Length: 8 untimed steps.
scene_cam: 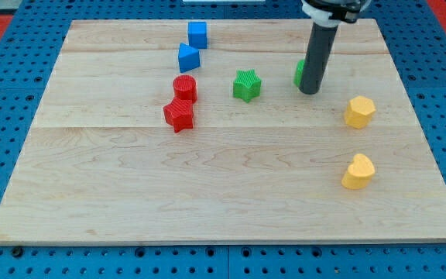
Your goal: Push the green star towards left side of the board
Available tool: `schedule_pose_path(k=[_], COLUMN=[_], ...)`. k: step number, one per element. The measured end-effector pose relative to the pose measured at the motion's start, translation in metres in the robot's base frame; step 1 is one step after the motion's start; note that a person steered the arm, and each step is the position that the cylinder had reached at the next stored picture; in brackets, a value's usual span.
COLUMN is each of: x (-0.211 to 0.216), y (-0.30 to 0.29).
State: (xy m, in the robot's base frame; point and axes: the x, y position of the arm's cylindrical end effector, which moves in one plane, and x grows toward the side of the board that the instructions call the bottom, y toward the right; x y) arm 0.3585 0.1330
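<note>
The green star [247, 85] lies on the wooden board [223, 178], a little above the middle. My tip [309, 91] rests on the board to the star's right, about a block and a half away from it and not touching it. The rod stands in front of a second green block [299, 74], which shows only as a sliver at the rod's left edge; its shape cannot be made out.
A red cylinder [185, 87] and a red star [179, 115] sit left of the green star. Two blue blocks [197, 34] [188, 58] lie toward the view's top. Two yellow blocks [358, 111] [358, 171] lie at the view's right.
</note>
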Motion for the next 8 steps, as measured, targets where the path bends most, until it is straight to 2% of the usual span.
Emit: schedule_pose_path(k=[1, 3, 4, 5, 6, 7, 8], x=[-0.012, -0.018, -0.003, 0.042, 0.007, -0.006, 0.016], y=[0.003, -0.084, -0.098, -0.099, -0.073, -0.095, -0.135])
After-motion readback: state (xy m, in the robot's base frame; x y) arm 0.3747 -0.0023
